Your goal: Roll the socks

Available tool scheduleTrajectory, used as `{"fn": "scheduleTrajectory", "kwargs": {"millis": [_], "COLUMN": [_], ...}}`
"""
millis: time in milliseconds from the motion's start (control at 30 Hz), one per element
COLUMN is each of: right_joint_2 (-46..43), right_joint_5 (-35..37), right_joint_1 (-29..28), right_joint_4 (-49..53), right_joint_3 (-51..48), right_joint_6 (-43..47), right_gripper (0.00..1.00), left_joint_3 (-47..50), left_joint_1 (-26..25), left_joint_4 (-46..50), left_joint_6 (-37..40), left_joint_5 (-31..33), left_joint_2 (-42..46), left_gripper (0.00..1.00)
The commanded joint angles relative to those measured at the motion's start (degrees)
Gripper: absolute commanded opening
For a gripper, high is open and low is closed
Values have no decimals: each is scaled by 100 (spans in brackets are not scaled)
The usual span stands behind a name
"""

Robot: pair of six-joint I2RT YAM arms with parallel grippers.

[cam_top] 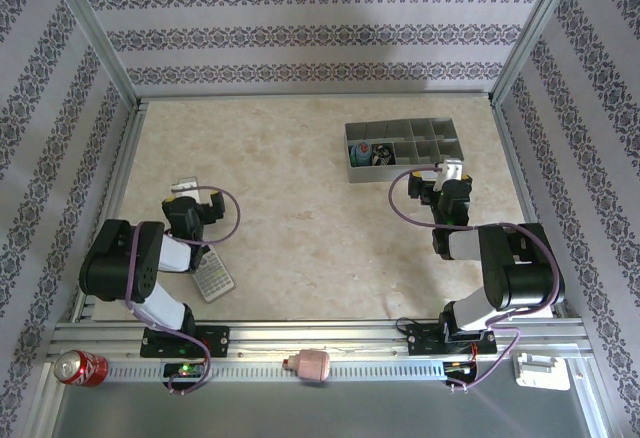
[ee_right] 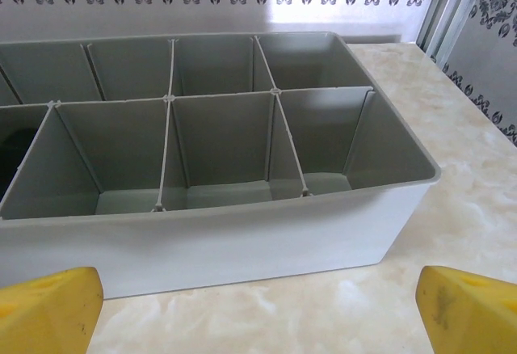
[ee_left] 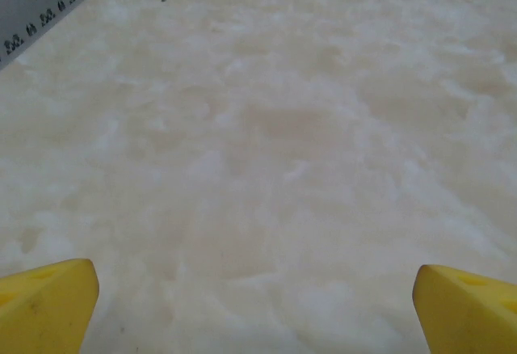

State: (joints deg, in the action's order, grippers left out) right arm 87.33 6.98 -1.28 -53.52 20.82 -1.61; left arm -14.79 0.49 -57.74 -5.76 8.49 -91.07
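Observation:
Two socks lie bundled in the left compartments of a grey divided box point(cam_top: 430, 163) at the back right of the table: a blue-grey one with an orange touch point(cam_top: 362, 151) and a black-and-white one point(cam_top: 383, 156) beside it. My right gripper point(cam_top: 452, 170) hovers just in front of the box's right end. In the right wrist view it point(ee_right: 258, 309) stands open, yellow fingertips point(ee_right: 48, 309) wide apart, facing the box wall point(ee_right: 242, 245), nothing between them. My left gripper point(cam_top: 187, 190) is at the left, open over bare table point(ee_left: 258, 168), its fingertips point(ee_left: 48, 301) empty.
A grey calculator point(cam_top: 212, 280) lies near the left arm's base. On the front rail sit a red can point(cam_top: 80, 366), a pink object point(cam_top: 312, 364) and a white part point(cam_top: 540, 370). Patterned walls enclose the table on three sides.

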Motion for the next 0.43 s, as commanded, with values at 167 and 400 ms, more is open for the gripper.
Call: {"fn": "scheduleTrajectory", "kwargs": {"millis": [167, 400], "right_joint_2": [51, 17], "right_joint_5": [101, 67], "right_joint_1": [-92, -123], "right_joint_4": [-238, -337], "right_joint_3": [-1, -72], "right_joint_6": [-52, 19], "right_gripper": [98, 98], "left_joint_3": [-359, -411], "left_joint_1": [56, -4], "left_joint_4": [-397, -254], "left_joint_6": [216, 243], "left_joint_5": [-264, -146], "left_joint_2": [-27, -1], "left_gripper": [99, 99]}}
